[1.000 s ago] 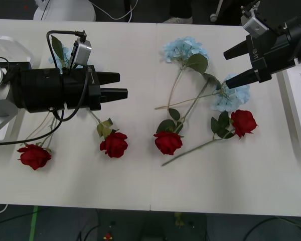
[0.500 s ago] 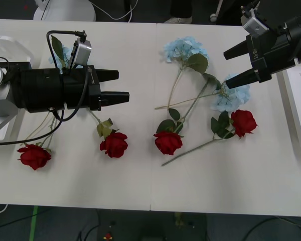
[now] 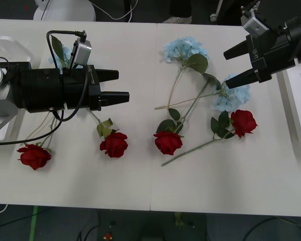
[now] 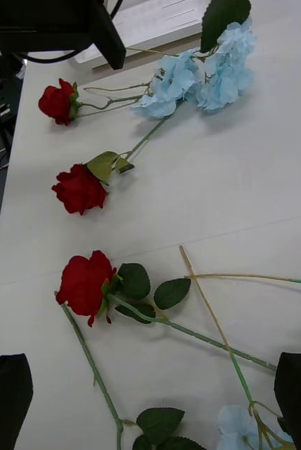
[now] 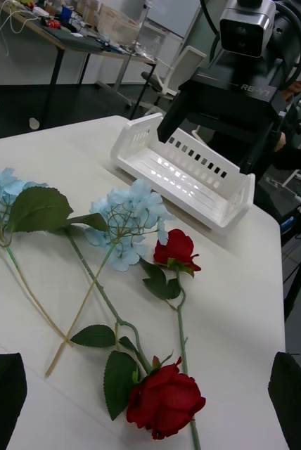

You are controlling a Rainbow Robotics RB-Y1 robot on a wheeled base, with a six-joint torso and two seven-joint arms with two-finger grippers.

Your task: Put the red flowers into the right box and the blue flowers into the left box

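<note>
Both the left gripper (image 3: pixel 121 85) and right gripper (image 3: pixel 232 67) hover jaws wide, empty; red flowers (image 3: pixel 167 142) and blue flowers (image 3: pixel 184 49) lie stem-crossed on the desk (image 3: pixel 140 186) left of the right box (image 3: pixel 297 100), so one pick likely drags another.

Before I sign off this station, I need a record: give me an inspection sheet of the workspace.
Surface: white table, seam down the middle.
Red flowers: four roses loose on the table, none boxed.
Blue flowers: four clusters on the table, stems crossing.
Right box: nothing seen inside.
Left box: mostly hidden behind the left arm.
Clutter: nothing seen.
Grippers: left gripper and right gripper both open, above the table, holding nothing.
Cables: black cable looping over the left wrist.
Surroundings: desks and chairs behind.
</note>
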